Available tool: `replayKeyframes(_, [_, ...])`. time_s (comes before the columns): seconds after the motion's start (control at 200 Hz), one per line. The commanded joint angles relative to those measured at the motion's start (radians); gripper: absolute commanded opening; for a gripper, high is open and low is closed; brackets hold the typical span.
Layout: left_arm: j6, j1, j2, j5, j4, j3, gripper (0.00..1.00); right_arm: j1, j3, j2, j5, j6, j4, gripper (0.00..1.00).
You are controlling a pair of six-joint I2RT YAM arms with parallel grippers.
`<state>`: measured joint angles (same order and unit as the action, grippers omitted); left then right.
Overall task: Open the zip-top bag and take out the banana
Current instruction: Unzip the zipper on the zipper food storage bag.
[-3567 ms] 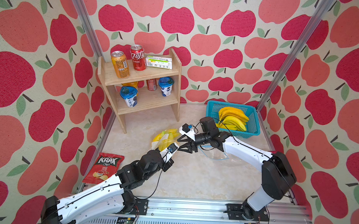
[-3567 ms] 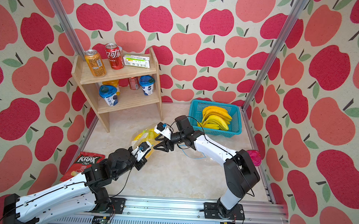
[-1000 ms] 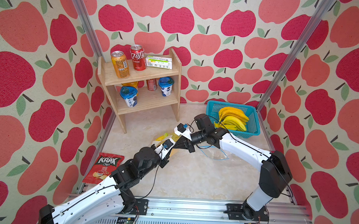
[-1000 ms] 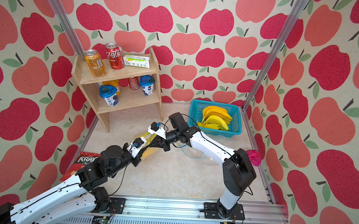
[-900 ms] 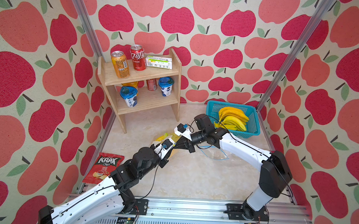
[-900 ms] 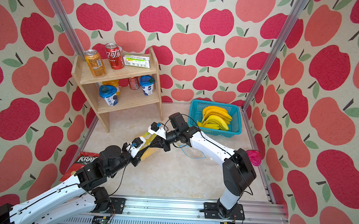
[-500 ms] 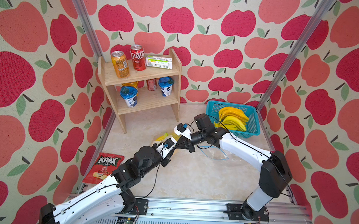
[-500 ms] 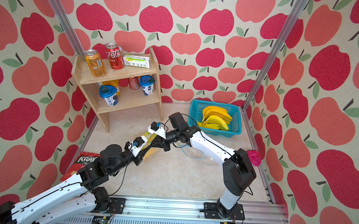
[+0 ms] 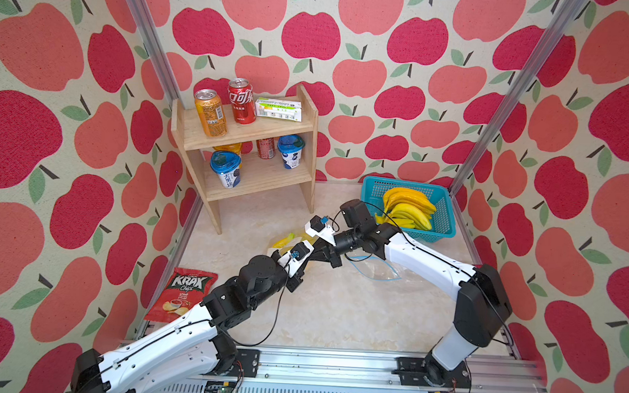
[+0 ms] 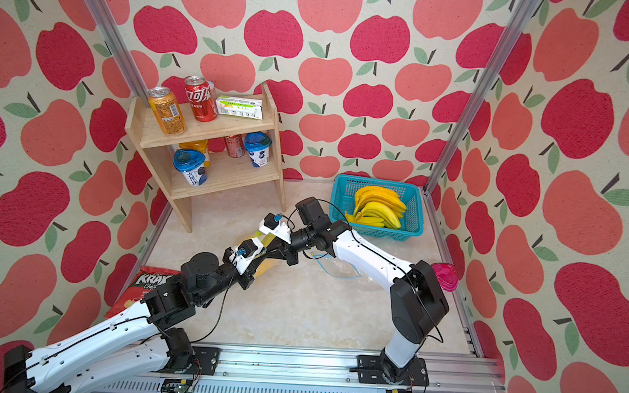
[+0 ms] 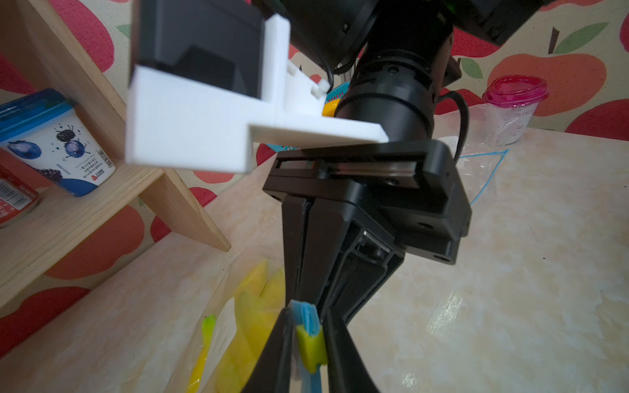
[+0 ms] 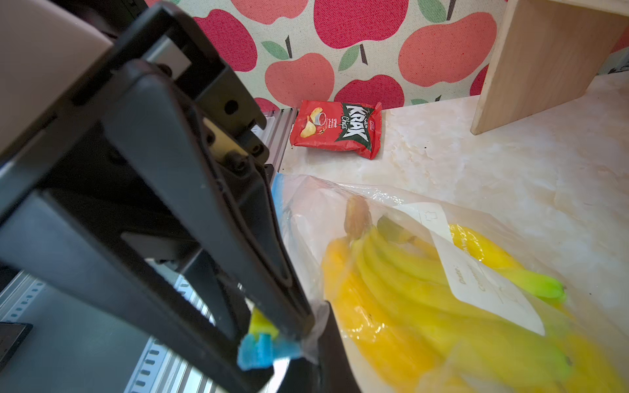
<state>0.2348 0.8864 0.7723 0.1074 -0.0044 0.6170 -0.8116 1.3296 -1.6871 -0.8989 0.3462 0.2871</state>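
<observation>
A: How should that pull have gone?
B: Steadily along the blue zip track (image 11: 308, 311). The left hand (image 11: 307, 331) was closing on the yellow slider (image 11: 311, 352); the right hand (image 11: 304, 296), pressed together on the track's end, had to anchor it.
A: And the containers?
B: The zip-top bag (image 12: 391, 211) lay on the surface (image 9: 336, 317), banana bunch (image 12: 425, 289) inside. The blue basket (image 9: 446, 232) held more bananas (image 9: 408, 208); 1 other bag (image 9: 379, 271) looked empty.

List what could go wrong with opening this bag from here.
1. The left gripper is still closing on the small slider near its tips; a pull may slip off it, leaving the bag unopened.
2. The right gripper holds only the zip strip's end; it may tear free, or the bag with the bananas may drag along.
</observation>
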Motion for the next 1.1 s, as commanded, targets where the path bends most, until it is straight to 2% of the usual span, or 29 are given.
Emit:
replayKeyframes(0.0, [0.001,0.006,-0.007,0.009,0.013,0.023,0.20,-0.006,0.028,-0.008,0.005,-0.021,0.009,0.00])
replayKeyframes(0.525, [0.005,0.006,-0.015,0.102,-0.045,0.024,0.16,-0.006,0.075,-0.013,-0.022,-0.033,0.086,0.00])
replayKeyframes(0.77, [0.020,0.006,0.001,0.095,-0.034,0.028,0.16,-0.006,0.103,-0.032,-0.053,-0.036,0.136,0.00])
replayKeyframes(1.095, [0.026,0.004,-0.015,0.139,-0.062,0.036,0.09,0.004,0.094,-0.027,-0.093,-0.028,0.158,0.00])
